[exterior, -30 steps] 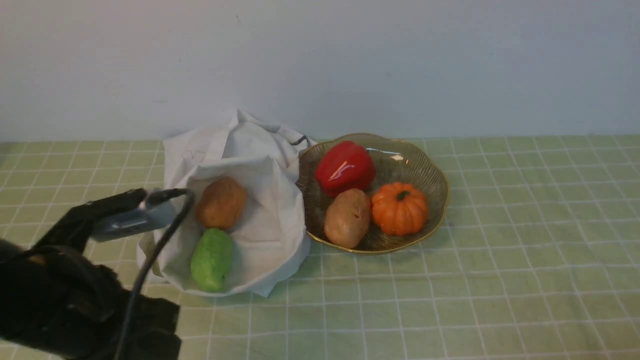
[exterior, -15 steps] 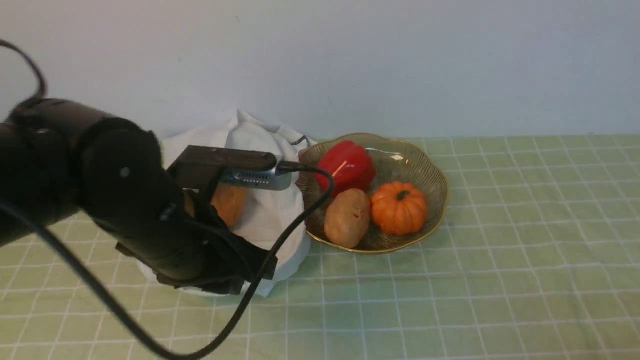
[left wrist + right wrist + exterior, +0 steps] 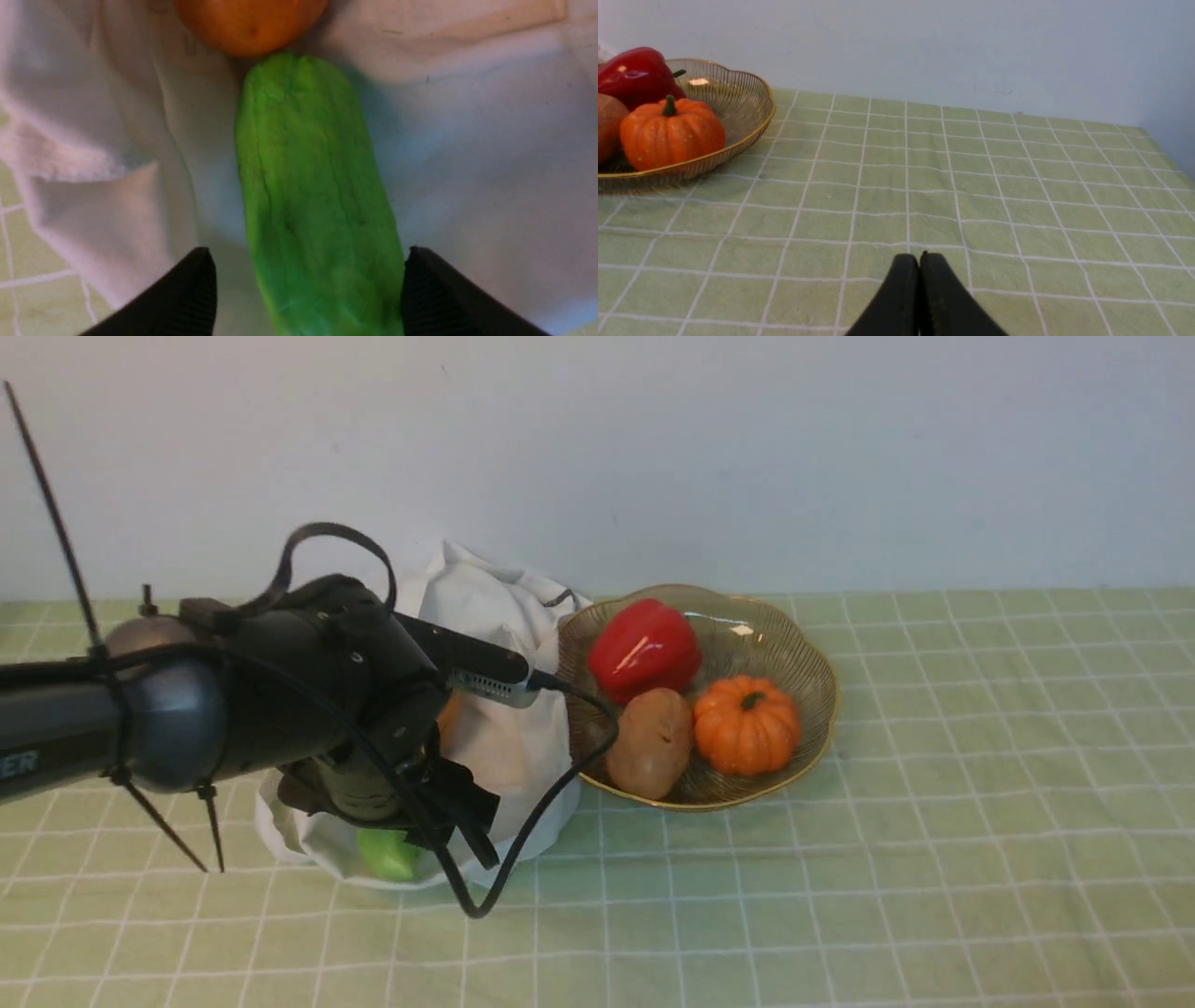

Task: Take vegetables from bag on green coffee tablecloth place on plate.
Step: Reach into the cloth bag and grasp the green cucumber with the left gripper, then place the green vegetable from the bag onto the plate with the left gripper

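Green checked tablecloth (image 3: pixel 934 859) | cucumber (image 3: pixel 313 196) lying in white bag (image 3: pixel 504 616) | left gripper (image 3: pixel 307 254) jaws apart, astride cucumber | right gripper (image 3: pixel 920 256) pinched together, empty

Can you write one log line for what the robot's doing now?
left gripper: open, straddling green cucumber in bag | right gripper: shut, empty | plate: pepper, potato, pumpkin

The vegetable (image 3: pixel 313 196) lies in the bag (image 3: pixel 504 747), left of the plate (image 3: pixel 789 644).
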Controlling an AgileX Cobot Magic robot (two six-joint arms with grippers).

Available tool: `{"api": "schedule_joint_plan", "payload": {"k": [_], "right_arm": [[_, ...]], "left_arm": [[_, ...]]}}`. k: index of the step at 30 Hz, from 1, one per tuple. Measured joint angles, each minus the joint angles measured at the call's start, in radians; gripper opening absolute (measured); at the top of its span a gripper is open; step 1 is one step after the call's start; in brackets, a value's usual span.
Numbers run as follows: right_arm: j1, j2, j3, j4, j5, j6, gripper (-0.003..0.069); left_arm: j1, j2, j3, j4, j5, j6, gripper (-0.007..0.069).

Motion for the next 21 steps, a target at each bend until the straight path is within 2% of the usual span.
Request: {"api": "schedule_joint_plan", "payload": {"k": [6,8,14,18,21], "right_arm": [[0.0,0.0,0.0,0.0,0.0,0.0,-0.0015],[0.0,0.0,0.0,0.0,0.0,0.0,-0.0015],[0.0,0.0,0.0,0.0,0.0,0.0,-0.0015],[0.0,0.0,0.0,0.0,0.0,0.0,-0.0015],[0.0,0.0,0.0,0.0,0.0,0.0,-0.0015]], "left_arm": [[0.0,0.055,-0.002,0.006,-0.022,-0.002,0.0471],[0.0,0.078,-0.002,0.009,-0.023,-0.002,0.0394],[-0.006,0.061,-0.003,-0.056,-0.015,0.026,0.0394],[-0.048,-0.036,-0.006,-0.158,0.061,0.149,0.0394],[-0.067,-0.155,-0.067,-0.238,0.221,0.229,0.0394]]}}
